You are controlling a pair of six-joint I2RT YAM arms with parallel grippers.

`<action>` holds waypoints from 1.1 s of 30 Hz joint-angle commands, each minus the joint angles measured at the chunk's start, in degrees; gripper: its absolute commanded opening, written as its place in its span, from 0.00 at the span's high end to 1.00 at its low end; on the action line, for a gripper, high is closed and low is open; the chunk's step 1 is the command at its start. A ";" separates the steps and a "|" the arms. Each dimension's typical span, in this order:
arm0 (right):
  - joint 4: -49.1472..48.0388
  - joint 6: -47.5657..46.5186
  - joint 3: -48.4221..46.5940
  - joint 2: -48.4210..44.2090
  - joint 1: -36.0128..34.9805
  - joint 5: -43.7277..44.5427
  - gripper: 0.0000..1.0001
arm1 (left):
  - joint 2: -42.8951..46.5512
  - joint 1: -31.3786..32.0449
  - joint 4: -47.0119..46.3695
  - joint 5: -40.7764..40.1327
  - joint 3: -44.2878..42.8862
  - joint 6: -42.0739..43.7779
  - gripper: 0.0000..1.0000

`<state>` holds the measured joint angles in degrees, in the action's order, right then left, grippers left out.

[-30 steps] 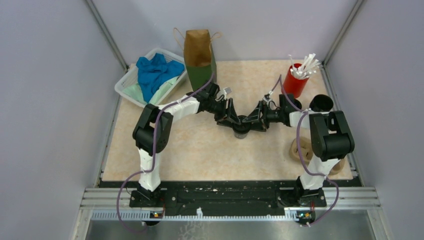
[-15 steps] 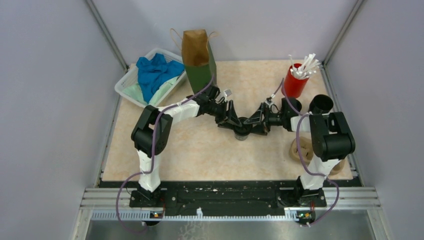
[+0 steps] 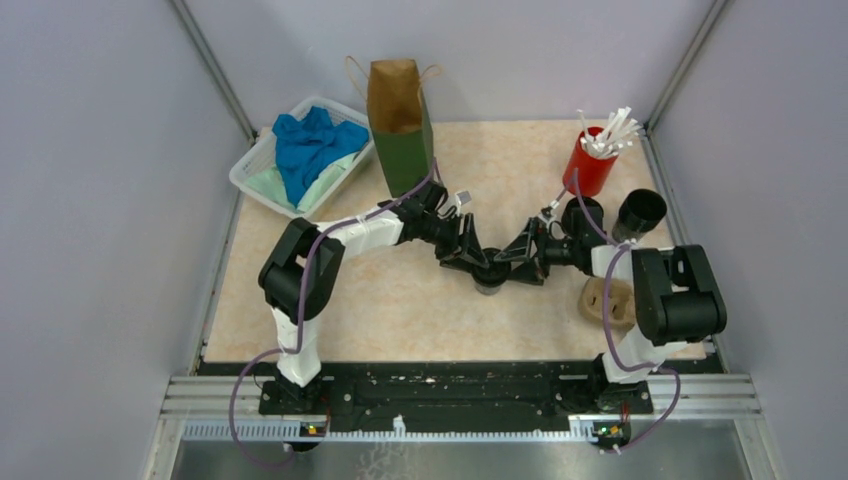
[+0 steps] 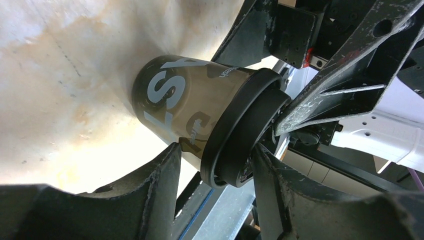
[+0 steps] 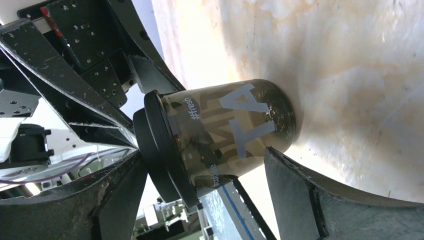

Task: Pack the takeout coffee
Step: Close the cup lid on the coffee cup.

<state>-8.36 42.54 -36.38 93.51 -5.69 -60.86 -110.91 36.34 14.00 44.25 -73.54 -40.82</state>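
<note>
One takeout coffee cup (image 3: pixel 487 274), dark with grey lettering and a black lid, stands mid-table. My left gripper (image 3: pixel 478 262) and right gripper (image 3: pixel 505 266) meet at it from either side, both rolled sideways. In the left wrist view the cup (image 4: pixel 180 107) lies between part-shut jaws; one finger (image 4: pixel 272 175) rests against the lid top, the other (image 4: pixel 155 185) beside the body. In the right wrist view the cup (image 5: pixel 235 130) sits between wide-open jaws. Two more black cups (image 3: pixel 583 214) (image 3: pixel 641 210) stand at the right. The brown paper bag (image 3: pixel 398 120) stands open at the back.
A red cup of white sticks (image 3: pixel 592 160) stands at the back right. A tan pulp carrier (image 3: pixel 606 301) lies by the right arm. A clear bin with blue cloth (image 3: pixel 300 155) sits at the back left. Grey walls enclose the table.
The cup and both grippers have shifted a little toward the near edge and to the right. The right arm's elbow has swung right and nearer.
</note>
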 commanded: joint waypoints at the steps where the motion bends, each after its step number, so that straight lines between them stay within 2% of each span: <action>1: 6.82 -4.64 0.04 -6.01 1.52 -0.55 0.15 | -1.19 1.98 5.78 -9.37 4.79 2.44 0.42; 12: 26.63 -15.84 -3.24 -11.75 0.54 2.74 0.10 | -1.10 2.15 5.88 -9.25 4.19 1.89 0.42; 15: 28.88 -15.89 -2.30 -14.31 0.34 3.63 0.09 | -1.62 2.16 6.46 -9.55 3.21 2.04 0.42; 21: 22.14 -11.61 -0.54 -12.34 -3.03 2.10 0.18 | -2.70 2.16 6.85 -9.58 2.48 2.35 0.42; 25: 15.39 -8.51 1.11 -9.76 -4.71 4.47 0.21 | -3.17 2.16 7.44 -10.06 2.22 2.47 0.43; 31: 4.74 -6.77 10.01 -3.06 -2.14 9.16 0.42 | -4.75 2.07 7.61 -11.47 3.73 2.18 0.44; 33: 6.71 -7.79 8.76 -3.47 -1.62 9.27 0.45 | -4.84 2.07 7.62 -11.63 3.79 2.10 0.44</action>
<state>0.10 37.54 -30.35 86.70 -8.73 -63.61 -110.41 38.04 15.53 44.16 -73.06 -41.65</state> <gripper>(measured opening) 0.582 0.565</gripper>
